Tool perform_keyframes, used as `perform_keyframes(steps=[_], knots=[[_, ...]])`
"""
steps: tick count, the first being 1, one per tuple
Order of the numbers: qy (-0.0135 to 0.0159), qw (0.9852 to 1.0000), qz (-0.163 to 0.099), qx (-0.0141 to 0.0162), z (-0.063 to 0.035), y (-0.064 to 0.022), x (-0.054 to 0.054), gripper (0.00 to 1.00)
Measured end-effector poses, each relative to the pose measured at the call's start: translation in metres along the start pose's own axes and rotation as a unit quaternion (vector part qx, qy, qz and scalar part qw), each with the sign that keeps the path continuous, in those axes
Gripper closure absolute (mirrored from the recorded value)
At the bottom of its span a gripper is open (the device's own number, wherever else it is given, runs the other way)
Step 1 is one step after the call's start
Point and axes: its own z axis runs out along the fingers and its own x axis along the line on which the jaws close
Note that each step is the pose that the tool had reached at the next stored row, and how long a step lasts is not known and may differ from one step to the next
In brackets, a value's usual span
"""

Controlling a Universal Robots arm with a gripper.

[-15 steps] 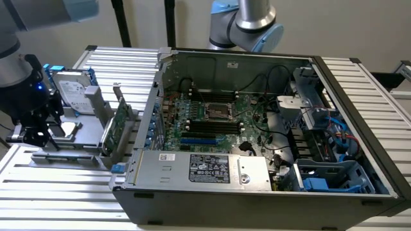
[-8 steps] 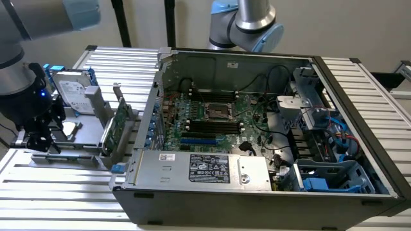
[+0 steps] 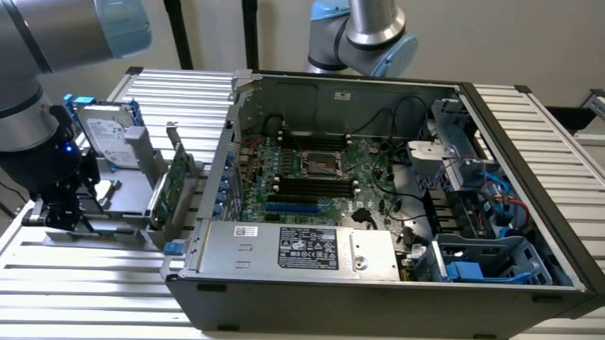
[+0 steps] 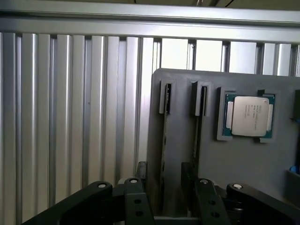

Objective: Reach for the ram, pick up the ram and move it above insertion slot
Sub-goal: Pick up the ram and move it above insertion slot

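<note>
Nearest the wrist camera, black fingers [image 4: 136,202] partly open, clamping nothing. Between them, the ram [image 4: 163,140], edge-on and upright in a slot of the grey holder [image 4: 234,164], not yet lifted. Just beside it, a second slot [image 4: 199,122]; further along, a processor chip [image 4: 248,116] in its recess. Beyond, the ribbed table [image 4: 70,103]. In the exterior view, on the holder, a hard drive [image 3: 106,134] and an upright expansion card [image 3: 170,188]; toward the exterior view's right, the open computer case [image 3: 454,234].
</note>
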Motion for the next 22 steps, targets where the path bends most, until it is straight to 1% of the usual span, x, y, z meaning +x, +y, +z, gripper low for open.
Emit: perform_keyframes(steps=[17,22], knots=[[0.0,1.0,0.001,0.0,0.0307,-0.001,0.001,0.58],[0.0,1.0,0.001,0.0,0.033,-0.0011,0.001,0.58]])
